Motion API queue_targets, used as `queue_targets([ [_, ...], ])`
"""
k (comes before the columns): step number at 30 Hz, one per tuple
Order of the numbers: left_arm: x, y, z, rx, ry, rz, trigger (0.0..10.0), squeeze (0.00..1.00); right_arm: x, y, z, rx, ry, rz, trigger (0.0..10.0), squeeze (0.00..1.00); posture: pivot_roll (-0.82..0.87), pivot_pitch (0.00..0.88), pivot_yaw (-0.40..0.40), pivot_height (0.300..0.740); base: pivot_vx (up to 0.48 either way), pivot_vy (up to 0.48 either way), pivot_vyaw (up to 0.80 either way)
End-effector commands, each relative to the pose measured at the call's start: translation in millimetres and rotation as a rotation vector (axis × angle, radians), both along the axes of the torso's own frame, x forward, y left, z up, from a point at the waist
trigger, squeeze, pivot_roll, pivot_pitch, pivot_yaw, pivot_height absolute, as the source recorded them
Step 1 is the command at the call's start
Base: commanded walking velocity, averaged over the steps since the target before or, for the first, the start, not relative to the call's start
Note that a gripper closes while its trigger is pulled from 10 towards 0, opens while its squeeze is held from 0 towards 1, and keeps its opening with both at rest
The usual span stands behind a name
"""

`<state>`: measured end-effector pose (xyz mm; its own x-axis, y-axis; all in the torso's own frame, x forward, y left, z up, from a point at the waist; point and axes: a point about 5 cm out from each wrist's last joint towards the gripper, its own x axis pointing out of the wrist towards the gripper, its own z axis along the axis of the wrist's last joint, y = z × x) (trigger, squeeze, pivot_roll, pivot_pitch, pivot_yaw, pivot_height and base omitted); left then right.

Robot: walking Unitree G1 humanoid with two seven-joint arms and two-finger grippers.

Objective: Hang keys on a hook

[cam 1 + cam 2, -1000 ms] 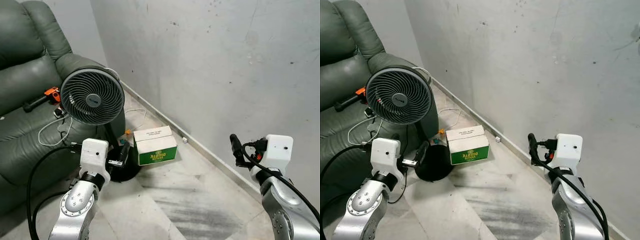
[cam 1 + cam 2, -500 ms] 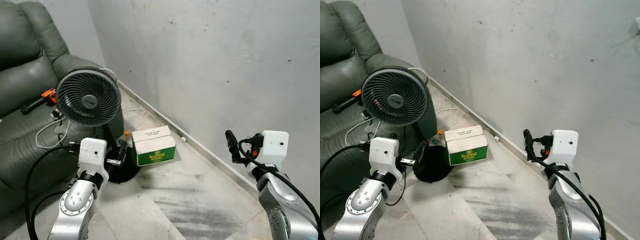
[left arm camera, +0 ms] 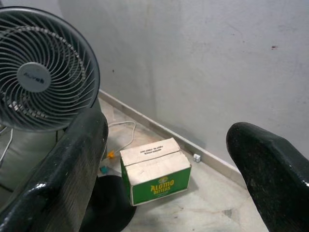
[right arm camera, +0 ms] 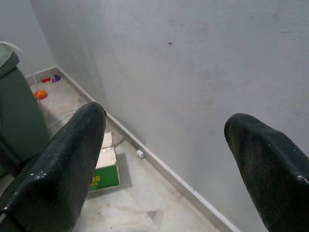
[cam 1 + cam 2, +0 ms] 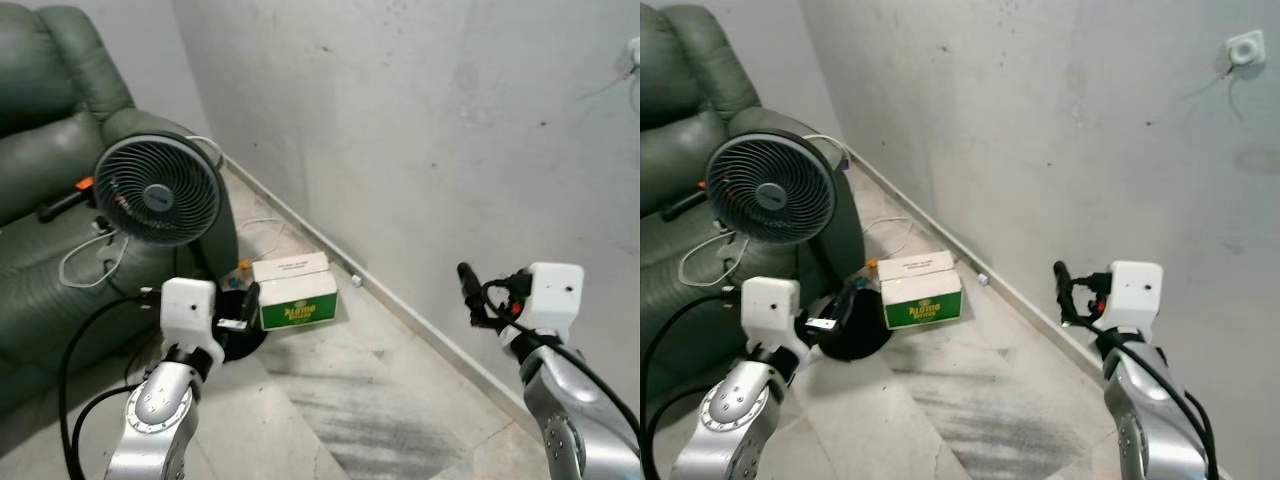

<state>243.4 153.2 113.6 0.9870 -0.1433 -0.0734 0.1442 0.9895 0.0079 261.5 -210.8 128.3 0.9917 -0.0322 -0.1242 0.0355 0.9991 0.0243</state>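
Note:
I see no keys. High on the grey wall at the right sits a small white fitting (image 5: 1244, 48) with a thin wire hanging from it; I cannot tell whether it is a hook. My left gripper (image 5: 246, 298) is raised low at the left, near the fan's base, and is open with nothing between its fingers (image 3: 72, 159). My right gripper (image 5: 1061, 280) is held up at the right, facing the wall, also open and empty, its black fingers (image 4: 63, 159) wide apart.
A grey fan (image 5: 158, 190) on a black round base stands at the left beside a dark green leather sofa (image 5: 40, 130). A green and white carton (image 5: 294, 291) lies on the tiled floor by the wall's skirting. White cables trail near the fan.
The camera has swung to the right and slightly up, so the fan and carton slid left and the white wall fitting came into sight. Both arms keep their pose, both grippers still open.

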Motion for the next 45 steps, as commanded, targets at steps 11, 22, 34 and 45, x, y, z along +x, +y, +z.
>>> queue_targets([
  [11,-1.7,5.3,-2.0,-0.003,0.015,0.026,10.0,0.0,-1.7,4.5,-2.3,0.019,0.017,0.026,10.0,0.0,-0.04,0.08,0.034,0.74,0.0,0.0,-0.42],
  [22,8.1,10.8,0.6,0.026,0.008,0.062,10.0,0.0,1.8,8.1,-2.8,0.031,0.013,0.018,10.0,0.0,-0.04,0.065,0.041,0.74,0.0,0.0,-0.8],
  [34,11.8,15.1,-1.0,0.008,0.018,0.082,10.0,0.0,3.1,7.4,-3.7,0.032,0.012,0.005,10.0,0.0,-0.04,0.058,0.047,0.74,0.0,0.0,-0.8],
  [45,13.1,13.4,-1.5,-0.007,0.025,0.083,10.0,0.0,3.2,8.5,-2.0,0.029,-0.004,0.008,10.0,0.0,-0.04,0.071,0.044,0.74,0.0,0.0,-0.34],
])
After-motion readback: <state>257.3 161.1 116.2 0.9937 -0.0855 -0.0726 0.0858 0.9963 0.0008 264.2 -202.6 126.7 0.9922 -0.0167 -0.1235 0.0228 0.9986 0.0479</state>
